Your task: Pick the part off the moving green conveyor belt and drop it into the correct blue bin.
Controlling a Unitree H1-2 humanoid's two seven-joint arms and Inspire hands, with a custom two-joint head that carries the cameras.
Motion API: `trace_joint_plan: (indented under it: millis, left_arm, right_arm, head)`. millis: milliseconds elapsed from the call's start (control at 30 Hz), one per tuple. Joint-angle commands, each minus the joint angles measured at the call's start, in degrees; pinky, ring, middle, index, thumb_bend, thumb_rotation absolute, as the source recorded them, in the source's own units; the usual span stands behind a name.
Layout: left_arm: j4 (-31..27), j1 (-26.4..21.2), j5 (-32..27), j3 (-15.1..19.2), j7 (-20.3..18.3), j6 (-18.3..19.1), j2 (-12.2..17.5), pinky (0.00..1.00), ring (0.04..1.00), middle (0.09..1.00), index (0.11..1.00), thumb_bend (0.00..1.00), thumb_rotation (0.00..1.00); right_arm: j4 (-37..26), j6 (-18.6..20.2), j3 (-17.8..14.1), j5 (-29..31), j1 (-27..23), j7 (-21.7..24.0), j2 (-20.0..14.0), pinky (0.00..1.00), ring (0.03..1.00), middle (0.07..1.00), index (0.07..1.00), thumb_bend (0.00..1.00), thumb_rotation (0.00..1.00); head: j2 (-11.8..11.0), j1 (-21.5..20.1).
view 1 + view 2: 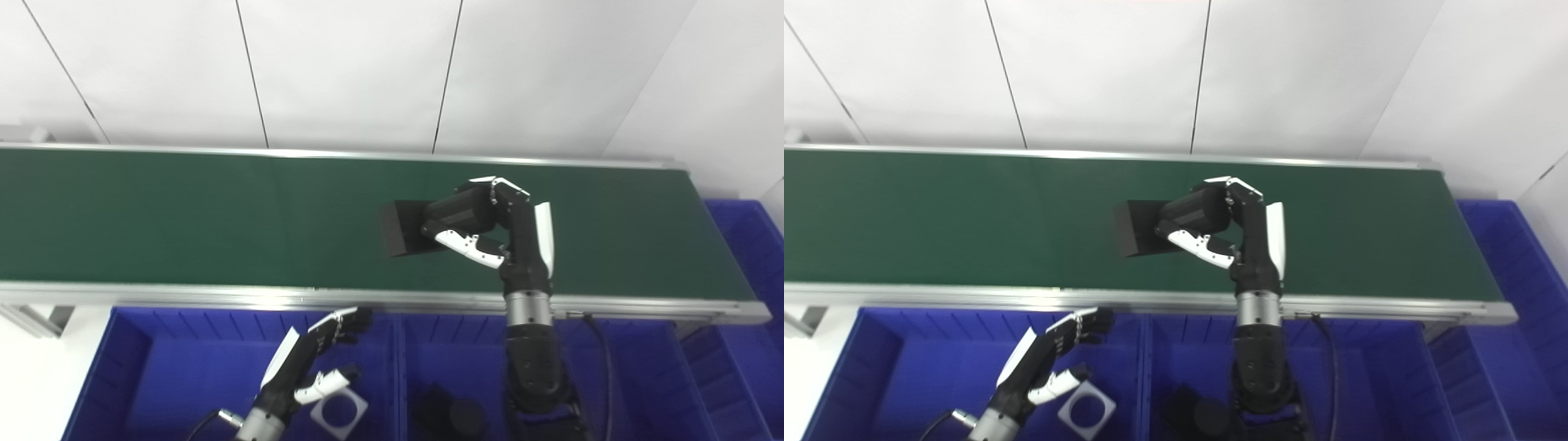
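Note:
A black block-shaped part (401, 228) is held above the green conveyor belt (184, 214) near its middle. My right hand (474, 220) reaches over the belt and has its fingers and thumb closed around the part's right end; the part also shows in the right eye view (1136, 228). My left hand (318, 358) hovers open and empty over the left blue bin (153, 361), below the belt's front rail.
A white square ring piece (339, 413) lies in the left bin. Dark round parts (453, 416) lie in the middle blue bin (637, 380). Another blue bin (750, 245) stands at the belt's right end. White wall panels stand behind the belt.

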Motion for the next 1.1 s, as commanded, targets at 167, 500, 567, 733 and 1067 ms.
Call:
trace_joint_plan:
  millis: [167,500,567,733,1067]
  left_arm:
    - [-3.6,0.7,0.1,2.8,-2.7,-2.0,-1.1,0.81,0.845,0.851,0.849,0.68,0.79]
    - [-4.5,1.4,-0.7,5.3,-6.5,-2.0,-1.1,0.79,0.834,0.844,0.84,0.65,0.78]
    - [-4.5,1.6,-0.9,5.9,-7.1,-2.0,-1.2,0.79,0.832,0.841,0.838,0.65,0.79]
    - [-4.9,2.3,-2.2,7.2,-8.8,-2.1,-1.3,0.8,0.835,0.841,0.834,0.66,0.78]
    - [-5.7,3.2,-4.1,9.4,-12.2,-2.0,-1.5,0.8,0.833,0.842,0.833,0.65,0.76]
  right_arm:
    - [-3.9,-2.1,-1.5,0.0,5.6,1.7,-2.8,0.45,0.469,0.54,0.448,0.51,0.0]
    - [1.6,2.4,-0.8,-6.6,11.4,6.7,-11.2,0.36,0.417,0.533,0.48,0.51,0.0]
    - [2.0,4.7,-0.4,-8.9,11.7,7.8,-12.3,0.28,0.373,0.491,0.516,0.51,0.0]
    - [3.4,9.7,-0.4,-12.8,12.0,9.1,-13.4,0.18,0.274,0.482,0.488,0.52,0.0]
    - [7.5,15.4,2.8,-20.6,9.4,9.4,-13.8,0.2,0.296,0.476,0.491,0.52,0.0]
  head:
    - [0.8,0.2]
    - [1.4,-0.5]
    - [1.4,-0.6]
    - [1.2,-1.2]
    - [0.9,-2.8]
